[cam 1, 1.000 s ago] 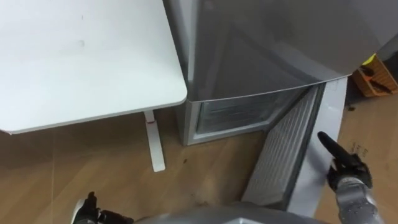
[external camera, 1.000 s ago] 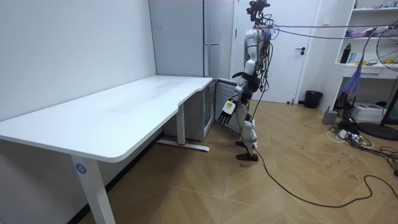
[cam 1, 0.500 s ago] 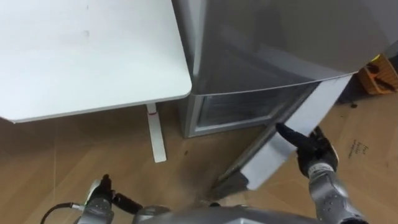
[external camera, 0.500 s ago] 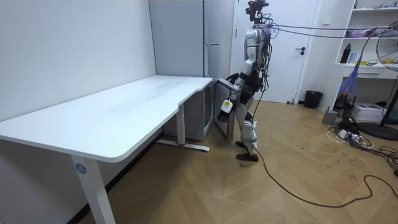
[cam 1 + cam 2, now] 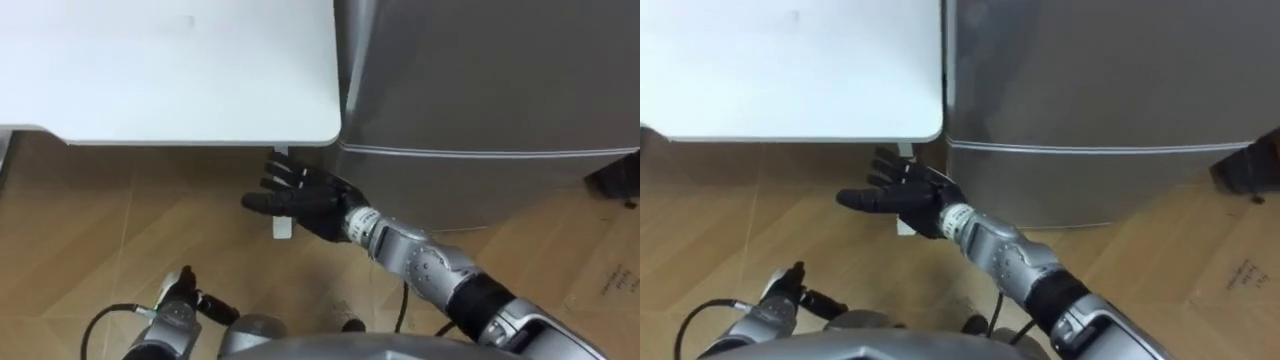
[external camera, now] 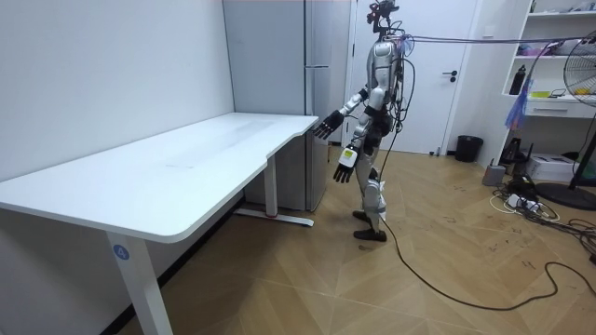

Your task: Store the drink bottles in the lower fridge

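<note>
We are standing close in front of the tall grey fridge (image 5: 480,80), with the white tabletop (image 5: 170,70) butting against its side on our left. The fridge's lower door (image 5: 470,185) is sitting flush and shut, so nothing can go inside as things lie. The tabletop is carrying nothing that we can make out, and we cannot tell where the drinks are.

Our right hand (image 5: 305,200) is reaching across our front with its fingers spread and straight, holding nothing. It is hovering just below the tabletop's corner, in front of the white table leg (image 5: 282,215). Our left hand (image 5: 185,300) is hanging low by our hip, fingers relaxed and empty.

The main risk, as we are judging it, is wasted motion. With both hands empty and the lower door shut, we are set up neither to load nor to open.

A nearer risk is the right hand. Swinging it back towards the door from here could be knocking it on the tabletop's corner or the fridge's edge.

We are also standing near enough that an opening door might be catching our legs.
</note>
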### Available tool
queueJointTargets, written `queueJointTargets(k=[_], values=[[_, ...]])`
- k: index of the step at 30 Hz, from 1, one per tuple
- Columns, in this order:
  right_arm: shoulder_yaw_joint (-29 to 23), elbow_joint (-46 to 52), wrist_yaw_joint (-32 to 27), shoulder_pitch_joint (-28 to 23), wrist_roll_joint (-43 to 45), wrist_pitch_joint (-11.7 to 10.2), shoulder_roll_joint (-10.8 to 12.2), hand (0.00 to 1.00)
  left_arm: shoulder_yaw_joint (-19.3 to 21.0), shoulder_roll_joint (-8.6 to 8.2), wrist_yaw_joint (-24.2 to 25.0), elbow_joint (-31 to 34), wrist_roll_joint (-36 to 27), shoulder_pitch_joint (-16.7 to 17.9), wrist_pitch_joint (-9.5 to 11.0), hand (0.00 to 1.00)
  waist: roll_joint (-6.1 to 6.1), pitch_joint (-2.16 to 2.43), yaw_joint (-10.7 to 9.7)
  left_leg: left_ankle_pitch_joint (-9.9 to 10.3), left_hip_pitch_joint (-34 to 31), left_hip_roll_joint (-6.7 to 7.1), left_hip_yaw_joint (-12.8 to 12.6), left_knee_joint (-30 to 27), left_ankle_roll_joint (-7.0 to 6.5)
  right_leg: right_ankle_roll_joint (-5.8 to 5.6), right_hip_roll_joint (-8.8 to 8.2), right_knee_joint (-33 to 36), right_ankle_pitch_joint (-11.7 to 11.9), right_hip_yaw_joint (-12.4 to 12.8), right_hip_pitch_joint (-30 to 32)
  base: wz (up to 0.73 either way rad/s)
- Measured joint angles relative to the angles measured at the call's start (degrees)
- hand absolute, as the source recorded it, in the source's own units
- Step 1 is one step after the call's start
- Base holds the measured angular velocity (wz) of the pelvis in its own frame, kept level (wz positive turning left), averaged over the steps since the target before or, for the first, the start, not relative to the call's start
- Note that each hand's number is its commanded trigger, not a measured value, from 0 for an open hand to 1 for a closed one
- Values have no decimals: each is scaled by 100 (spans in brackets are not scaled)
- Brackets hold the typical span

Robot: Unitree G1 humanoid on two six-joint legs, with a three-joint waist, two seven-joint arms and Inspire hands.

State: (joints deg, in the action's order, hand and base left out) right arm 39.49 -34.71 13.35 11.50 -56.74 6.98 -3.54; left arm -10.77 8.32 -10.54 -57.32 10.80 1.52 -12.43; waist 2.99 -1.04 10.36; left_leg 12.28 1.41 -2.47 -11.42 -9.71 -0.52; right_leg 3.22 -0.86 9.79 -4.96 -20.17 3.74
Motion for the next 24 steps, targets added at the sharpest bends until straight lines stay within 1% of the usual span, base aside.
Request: queueJointTargets(k=[3,4,6,7,8,10,11,12,13,14,16,17,18,20,21,22,23,24], values=[[-18,-15,63,2,211,145,7,0,51,-44,-1,0,-5,2,2,0,-9,9,0,-14,32,16,78,6,-21,-34,-39,-1,-19,-74,-64,16],[-35,-16,66,7,340,188,-12,0,54,-44,-1,0,-4,1,13,0,-1,19,-22,-18,33,16,90,6,-29,-48,-58,-1,-28,-102,-81,12],[-38,-32,73,10,529,191,-34,0,54,-51,-1,-2,-12,4,31,0,-4,17,-49,-23,57,23,126,9,-38,-62,-74,-5,-29,-123,-120,9],[-39,-109,128,10,603,196,-48,0,52,-53,1,-6,-60,15,33,0,-6,16,-61,-22,110,26,128,22,-39,-73,-75,-13,-33,-123,-170,5],[-55,-215,212,9,718,222,-89,0,55,-51,1,-3,-227,32,34,0,-37,0,-78,-16,146,26,151,26,-48,-86,-74,-15,-41,-127,-216,7],[-80,-322,271,-14,915,292,-91,0,44,-40,-2,15,-429,58,36,0,-35,2,-138,-5,183,32,242,50,-60,-98,-74,-16,-49,-138,-269,17],[-119,-409,321,-67,1005,309,-145,0,59,-30,-1,50,-520,96,40,0,-27,9,-154,-2,186,38,269,77,-63,-108,-78,-13,-55,-140,-280,16],[-176,-486,365,-99,1023,313,-143,0,75,-27,4,61,-565,112,48,0,-19,20,-156,-2,187,40,270,82,-63,-108,-78,-13,-55,-140,-280,7],[-302,-584,398,-182,1059,317,-160,0,160,-37,10,100,-630,161,80,0,-17,28,-153,-2,187,45,271,85,-63,-108,-82,-10,-55,-141,-278,0],[-385,-610,417,-277,1086,310,-224,0,173,-37,10,121,-694,211,132,0,-6,41,-170,-3,186,51,276,82,-65,-109,-93,1,-55,-161,-279,3],[-584,-828,449,-397,1262,303,-258,0,189,-37,10,120,-691,258,170,0,-14,56,-265,-9,190,76,357,78,-74,-122,-98,1,-64,-231,-320,17],[-703,-960,447,-506,1440,303,-302,0,201,-41,9,121,-692,286,205,0,-9,74,-301,-14,205,112,373,83,-82,-130,-107,1,-68,-260,-343,18],[-740,-1037,444,-542,1533,303,-324,0,205,-38,4,122,-695,310,234,0,-6,77,-325,-15,217,114,379,81,-85,-132,-114,2,-69,-268,-359,12],[-1058,-1412,455,-662,1871,302,-352,0,291,-17,4,91,-906,372,314,0,27,100,-426,-22,226,104,452,79,-97,-157,-165,12,-86,-311,-400,15],[-1137,-1510,458,-680,1941,301,-369,0,297,-9,16,60,-916,375,333,0,26,99,-442,-19,226,110,480,74,-105,-165,-177,22,-91,-338,-410,21],[-1289,-1779,483,-708,2111,262,-410,0,310,-1,25,-2,-959,384,388,0,27,99,-538,-10,227,127,538,45,-120,-204,-209,98,-122,-352,-420,31],[-1449,-2096,475,-734,2240,237,-446,0,322,18,43,-15,-1077,424,428,0,21,96,-590,7,238,141,577,5,-148,-247,-232,148,-151,-336,-460,31],[-1528,-2221,453,-770,2315,234,-477,0,338,20,53,-31,-1105,442,452,0,6,92,-604,13,247,154,616,-6,-158,-265,-241,162,-167,-324,-480,31]])
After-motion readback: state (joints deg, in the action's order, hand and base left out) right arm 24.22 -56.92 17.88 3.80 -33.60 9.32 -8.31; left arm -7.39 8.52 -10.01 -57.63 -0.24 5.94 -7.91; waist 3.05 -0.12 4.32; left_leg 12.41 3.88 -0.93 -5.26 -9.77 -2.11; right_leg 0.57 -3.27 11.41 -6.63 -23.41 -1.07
